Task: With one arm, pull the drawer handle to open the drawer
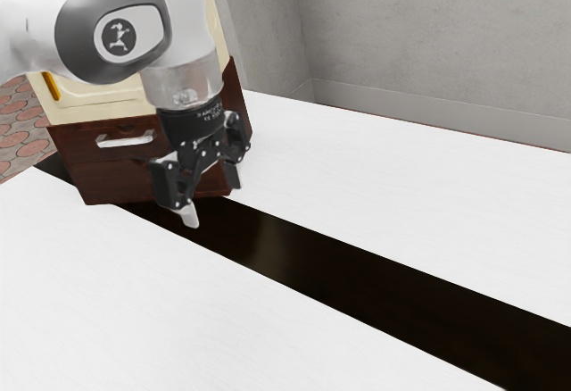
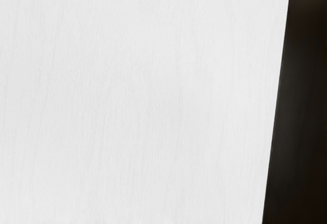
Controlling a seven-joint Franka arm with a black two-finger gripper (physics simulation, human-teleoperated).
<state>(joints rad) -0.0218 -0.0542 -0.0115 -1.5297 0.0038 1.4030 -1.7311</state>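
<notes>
My gripper [image 1: 211, 196] is open in the exterior view, its two fingers apart with nothing between them. It points down over the table, in front of a dark red-brown cabinet. The silver drawer handle [image 1: 126, 141] is on the upper part of the cabinet's front, to the exterior view's left of the gripper and apart from it. The drawer front [image 1: 82, 148] looks flush with the cabinet. The hand hides part of the cabinet's front.
A white table [image 1: 384, 186] spreads toward the exterior view's right, crossed by a glossy black strip [image 1: 357, 270]. The wrist view has the white tabletop [image 2: 143, 101] beside the dark strip [image 2: 301, 106]. Cream panels with a yellow piece [image 1: 51, 87] rise above the cabinet; grey walls stand behind.
</notes>
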